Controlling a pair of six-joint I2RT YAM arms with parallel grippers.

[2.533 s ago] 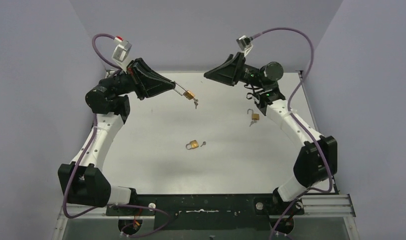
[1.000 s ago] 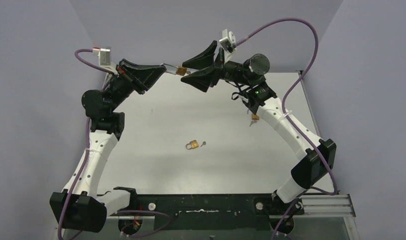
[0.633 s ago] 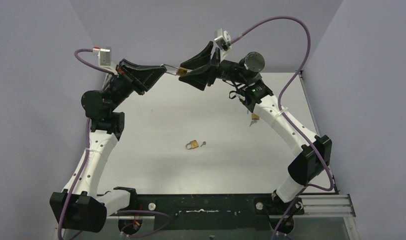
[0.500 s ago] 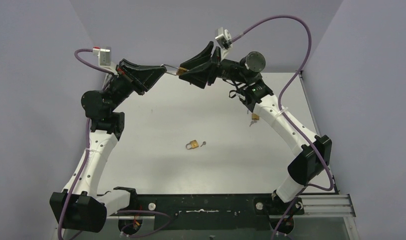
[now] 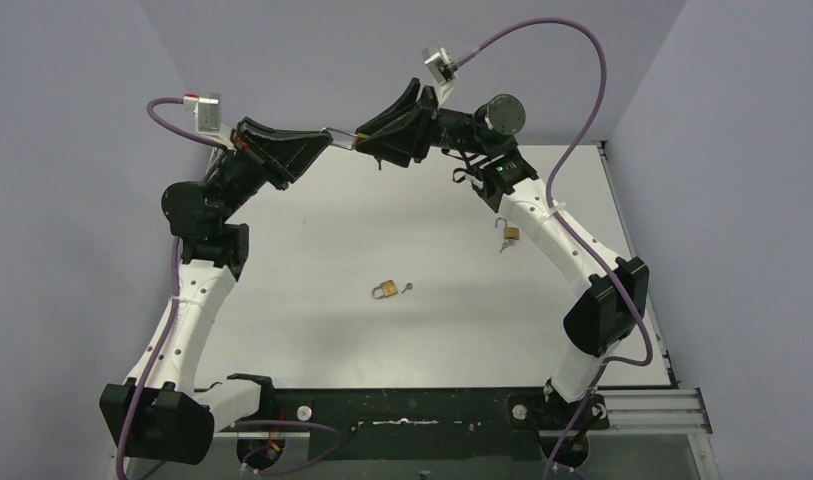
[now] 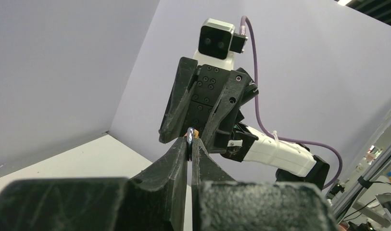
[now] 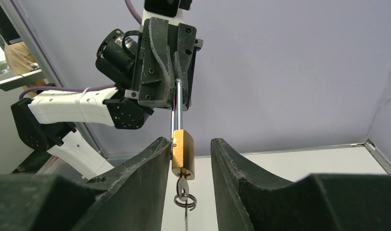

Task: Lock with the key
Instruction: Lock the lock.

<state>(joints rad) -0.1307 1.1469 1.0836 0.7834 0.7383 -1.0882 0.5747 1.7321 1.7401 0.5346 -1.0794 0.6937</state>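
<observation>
My left gripper is raised above the far edge of the table, shut on the steel shackle of a brass padlock. The padlock's body hangs free, and a key with a small ring sticks out of its underside. My right gripper faces it and straddles the padlock's body. Its jaws are still open: the left finger lies against the brass and the right finger stands off with a gap. In the left wrist view the shackle shows pinched between my fingertips.
Two more brass padlocks lie on the white table. One padlock near the middle has a key beside it, and one padlock by the right arm has its shackle up. Purple walls close in the table.
My left arm lifted the padlock up and back, then held still. My right gripper moved left onto the padlock's body and its jaws narrowed around it.
</observation>
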